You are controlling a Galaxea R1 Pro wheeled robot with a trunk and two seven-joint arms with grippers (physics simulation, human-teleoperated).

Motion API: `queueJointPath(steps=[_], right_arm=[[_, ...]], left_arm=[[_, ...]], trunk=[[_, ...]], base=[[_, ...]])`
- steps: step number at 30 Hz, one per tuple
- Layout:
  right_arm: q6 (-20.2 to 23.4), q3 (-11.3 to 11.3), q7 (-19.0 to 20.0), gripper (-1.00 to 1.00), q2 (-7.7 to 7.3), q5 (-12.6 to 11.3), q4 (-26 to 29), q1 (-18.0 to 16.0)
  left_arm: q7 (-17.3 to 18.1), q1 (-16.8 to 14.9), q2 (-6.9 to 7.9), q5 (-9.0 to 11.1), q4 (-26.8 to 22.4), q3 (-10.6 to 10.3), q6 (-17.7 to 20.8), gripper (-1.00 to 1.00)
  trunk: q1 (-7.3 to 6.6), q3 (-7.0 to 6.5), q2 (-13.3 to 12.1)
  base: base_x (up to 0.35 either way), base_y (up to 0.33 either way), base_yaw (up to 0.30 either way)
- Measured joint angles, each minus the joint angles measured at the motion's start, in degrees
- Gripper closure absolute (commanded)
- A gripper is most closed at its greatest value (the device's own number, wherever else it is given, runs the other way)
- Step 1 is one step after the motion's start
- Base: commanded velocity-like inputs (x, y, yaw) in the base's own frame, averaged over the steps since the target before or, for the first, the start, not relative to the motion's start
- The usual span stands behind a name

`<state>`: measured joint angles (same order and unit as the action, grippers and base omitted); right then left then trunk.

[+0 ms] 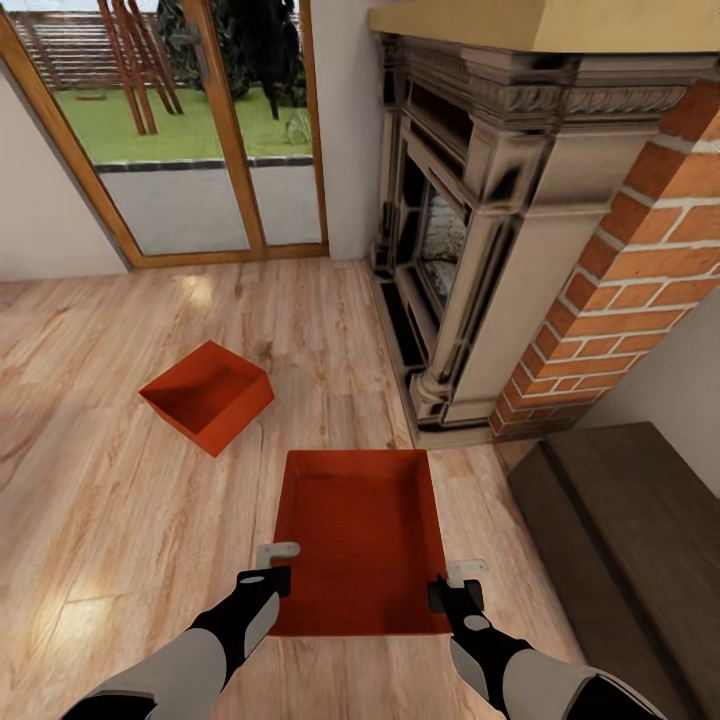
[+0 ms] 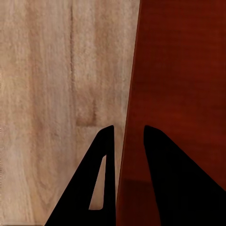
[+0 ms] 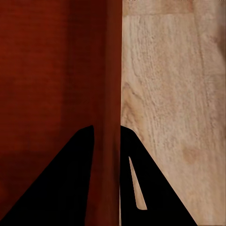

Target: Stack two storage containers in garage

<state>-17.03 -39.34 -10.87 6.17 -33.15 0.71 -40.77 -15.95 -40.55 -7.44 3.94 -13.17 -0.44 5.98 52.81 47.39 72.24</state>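
Both fingers pinch the near container [image 1: 362, 535] by its side walls: left gripper [image 1: 277, 566], right gripper [image 1: 455, 585]. The other container [image 1: 208, 395] lies beyond it, toward the glass doors.

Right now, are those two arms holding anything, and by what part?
Yes: the near storage container. The left gripper straddles its left side wall and the right gripper its right side wall, near the closest corners.

One storage container [image 1: 362, 540] is held above the wood-plank floor [image 1: 120, 520] nearest the robot, with the left end effector [image 1: 272, 566] astride its left wall and the right end effector [image 1: 455, 584] astride its right wall. The second storage container [image 1: 207, 396] lies farther off, to the left. The fireplace [image 1: 480, 230] stands far right, a low bench [image 1: 640, 540] near right, and glass doors [image 1: 200, 130] far left.
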Motion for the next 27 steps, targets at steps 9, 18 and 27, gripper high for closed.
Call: queueJointPath(steps=[9,18,27], right_arm=[[0.0,0.4,0.0,1.0,-0.05,0.3,0.0,0.2],[0.0,0.3,0.0,1.0,-0.03,0.2,0.0,0.2],[-0.2,0.2,0.0,1.0,0.01,0.0,0.0,0.2]], left_arm=[[0.0,0.0,-0.01,0.2,0.1,-0.2,0.0,1.0],[0.0,0.0,0.0,0.1,0.1,-0.2,0.0,1.0],[0.0,0.0,0.01,0.0,0.0,-0.2,0.0,1.0]], trunk=[[-1.98,-1.62,-3.6],[-3.96,-3.23,-7.2],[-5.93,-4.85,-10.8]], base=[[0.0,0.0,0.0],[0.0,0.0,0.0],[0.0,0.0,0.0]])
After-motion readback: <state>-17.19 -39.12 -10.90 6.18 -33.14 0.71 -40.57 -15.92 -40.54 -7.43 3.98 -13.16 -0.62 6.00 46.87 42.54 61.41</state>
